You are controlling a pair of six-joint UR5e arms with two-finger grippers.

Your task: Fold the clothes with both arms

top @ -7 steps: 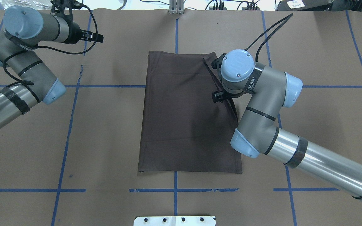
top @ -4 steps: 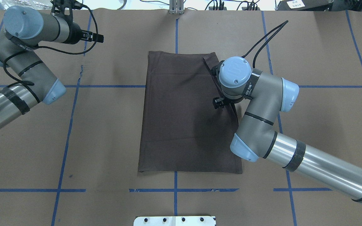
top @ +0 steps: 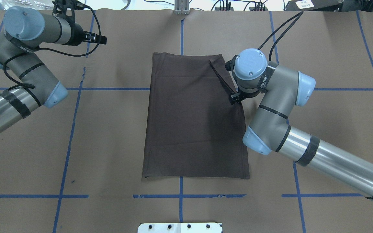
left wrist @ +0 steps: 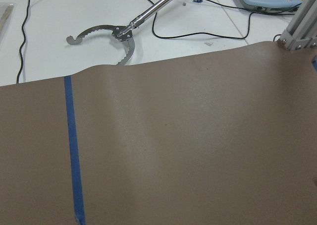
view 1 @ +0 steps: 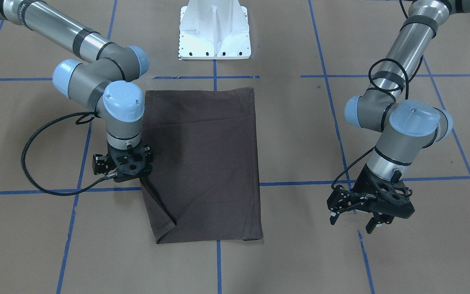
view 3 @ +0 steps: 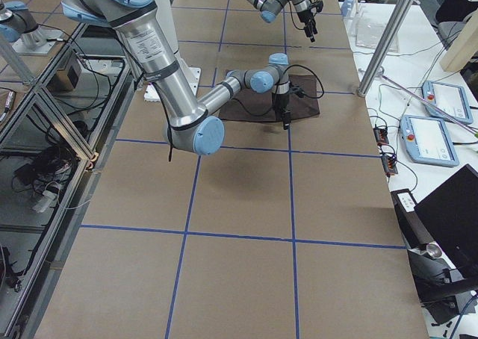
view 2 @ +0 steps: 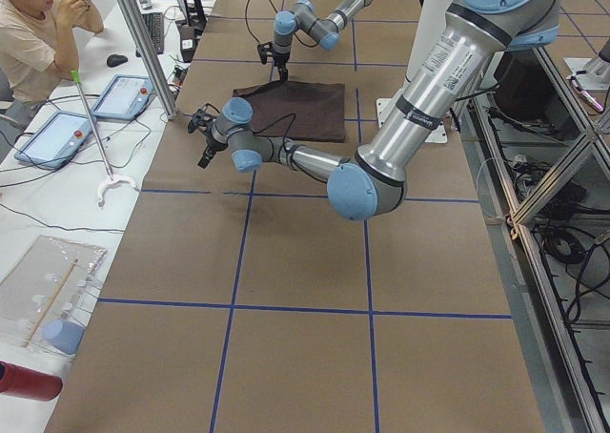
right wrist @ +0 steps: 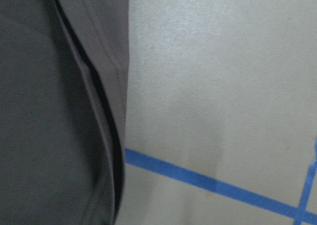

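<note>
Right arm (top: 270, 94) farther outward, right hand (view 1: 124, 169) straight down at T-shirt (top: 189, 123) edge, grip unclear.

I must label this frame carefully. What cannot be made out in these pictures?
- Right gripper: its own body covers the fingertips in the overhead and front views; grip on the T-shirt unclear.
- T-shirt collar, sleeves, logo: folded out of sight in every view.
- Right wrist view: blurred, too close; shows only a cloth edge, bare table and blue tape.

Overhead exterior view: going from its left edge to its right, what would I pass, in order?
Left arm → left gripper → T-shirt → right arm. The right gripper overlaps the T-shirt's edge, so it is left out.
</note>
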